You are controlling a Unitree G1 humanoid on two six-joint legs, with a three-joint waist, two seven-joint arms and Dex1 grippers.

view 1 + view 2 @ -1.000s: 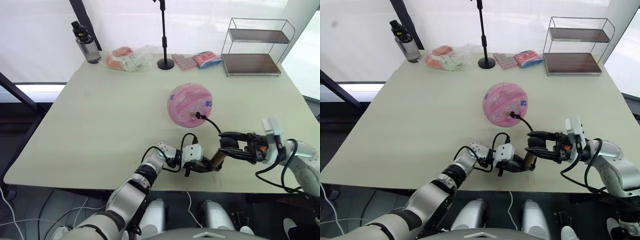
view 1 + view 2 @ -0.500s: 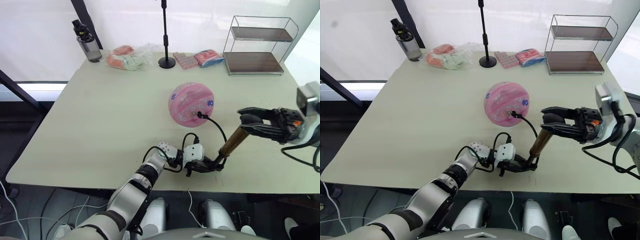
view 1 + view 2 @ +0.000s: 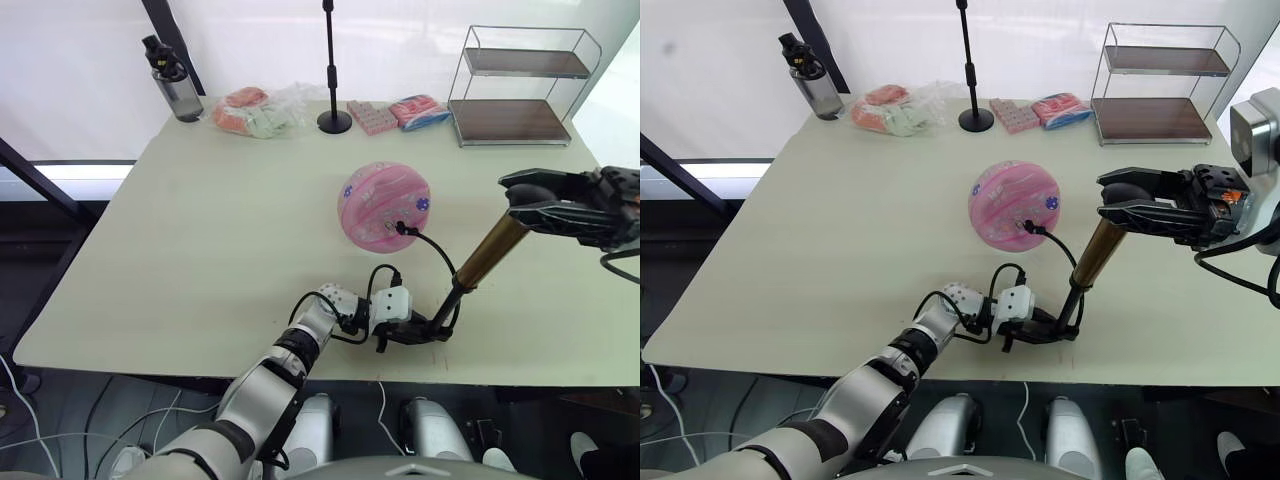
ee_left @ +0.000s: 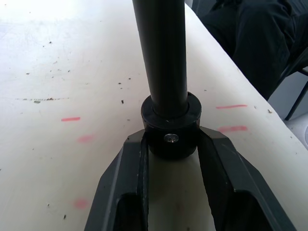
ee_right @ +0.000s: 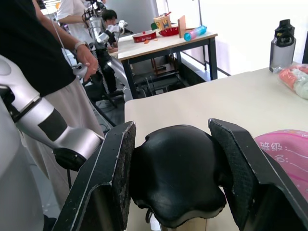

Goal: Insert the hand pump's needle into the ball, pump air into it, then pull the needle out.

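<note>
Pump (image 3: 490, 254) stands tilted on the counter (image 3: 200, 230), foot near the front edge at about 5 o'clock from the ball (image 3: 384, 206), body leaning up toward 2 o'clock. Left end effector (image 4: 171, 144) is clenched on the black foot cap, pinning it to the counter; right end effector (image 5: 175, 185) is clenched on the black T-handle (image 3: 1130, 190) at the top, with the gold barrel raised off a thin black rod (stroke looks extended, so judged to be mid-pump). Hose (image 3: 430, 248) arcs from the foot up to the ball's near side, where the needle (image 3: 397, 227) fitting sits against the skin; the pin itself is too small to see, so seating depth cannot be told. Ball rests mid-counter, free, held by nothing. Handling judgement: pump is rigid metal, light, smooth; best held as now, at the two black ends, since the barrel would be slippery. Force should run along the pump axis, as a side load could bend the rod or skid the foot. Ball is light, springy, and will roll if the hose tugs it. Needle is thin and fragile; for removal, grasp the black fitting, not the hose, and pull straight out. Bottle (image 3: 172, 82), packets (image 3: 255, 112) and rack (image 3: 525, 85) stand at the far edge, well apart.
</note>
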